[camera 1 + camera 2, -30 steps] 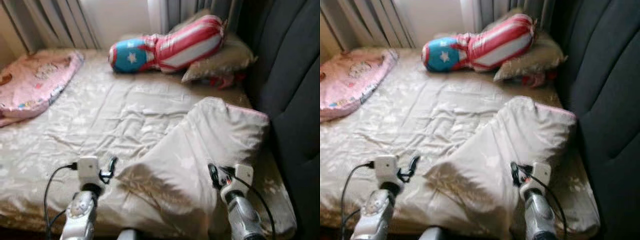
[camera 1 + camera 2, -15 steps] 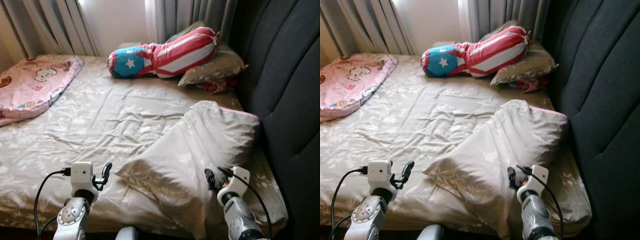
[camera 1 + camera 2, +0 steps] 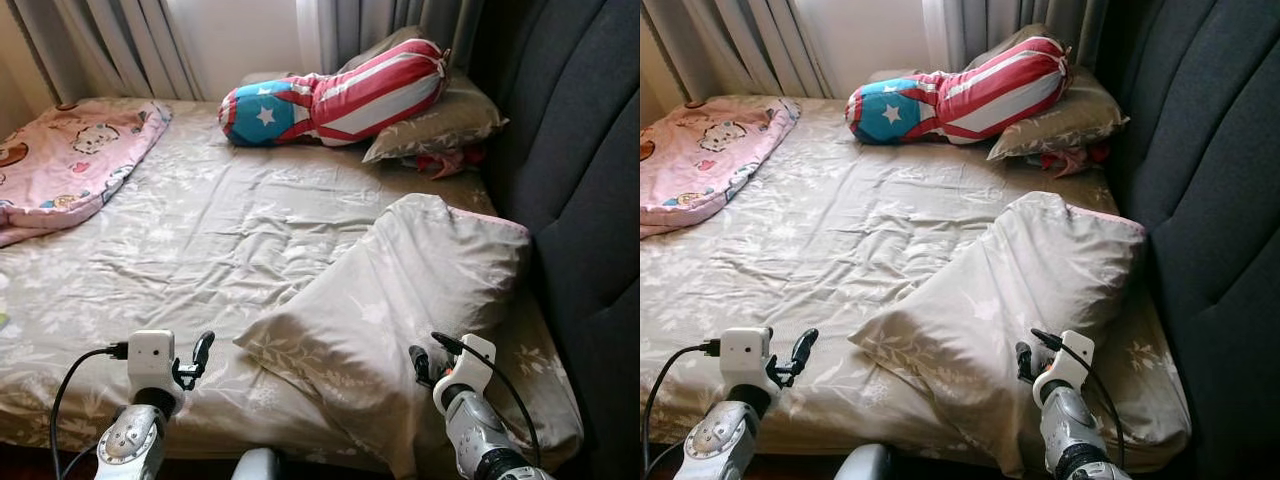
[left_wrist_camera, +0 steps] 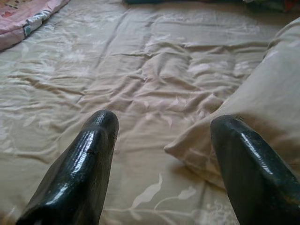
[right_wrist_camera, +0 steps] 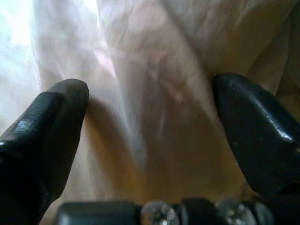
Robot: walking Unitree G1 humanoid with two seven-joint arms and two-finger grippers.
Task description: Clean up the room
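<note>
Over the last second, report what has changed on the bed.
Nothing has been gripped or released. Both grippers, left and right, stay open at the near edge beside the big pillow. The picture shifts because the camera moved. The striped bolster and pink blanket lie unchanged.

A home bedroom: a bed (image 3: pixel 200 240) under a leaf-patterned beige sheet fills the frame. Pillows (image 3: pixel 440 120) and a striped bolster (image 3: pixel 340 95) lie upper right against a dark padded headboard (image 3: pixel 580 180); curtains (image 3: pixel 90 45) hang upper left.
</note>
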